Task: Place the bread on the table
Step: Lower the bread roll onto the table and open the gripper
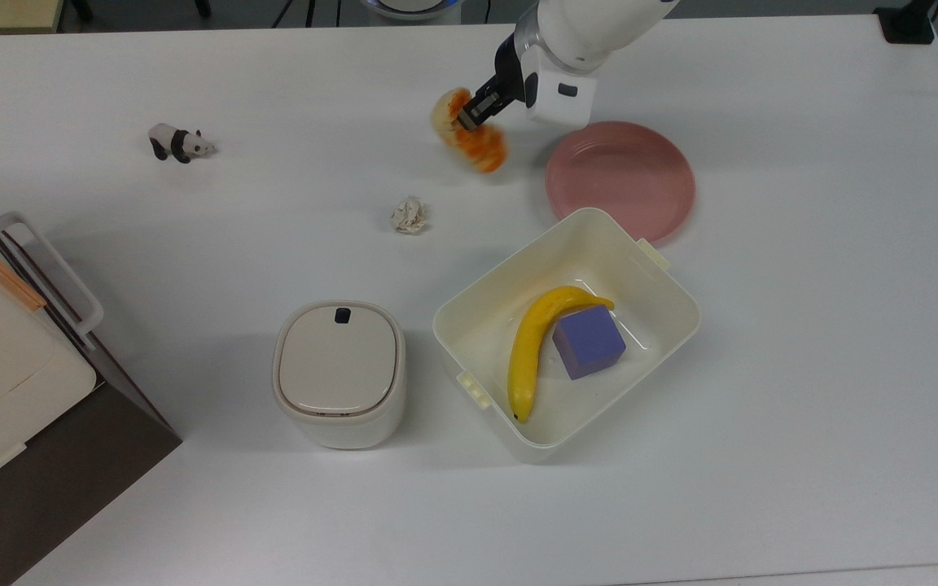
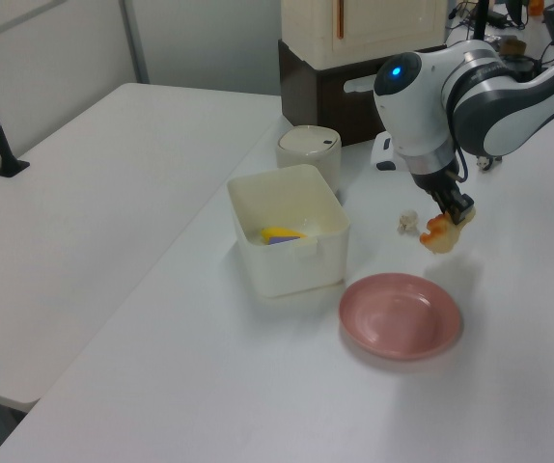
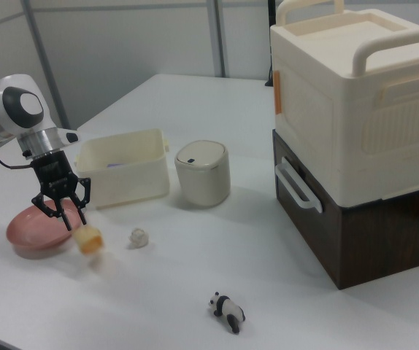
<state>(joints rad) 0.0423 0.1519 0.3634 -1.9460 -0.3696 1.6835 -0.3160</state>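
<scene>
Right view shows the pincer with its fingers spread apart, the bread just below them, free of the grip and blurred above the worktop. Top view places the bread between the paper ball and the pink plate, near the plate's left edge. Left view shows it beside the pincer's tips.
</scene>
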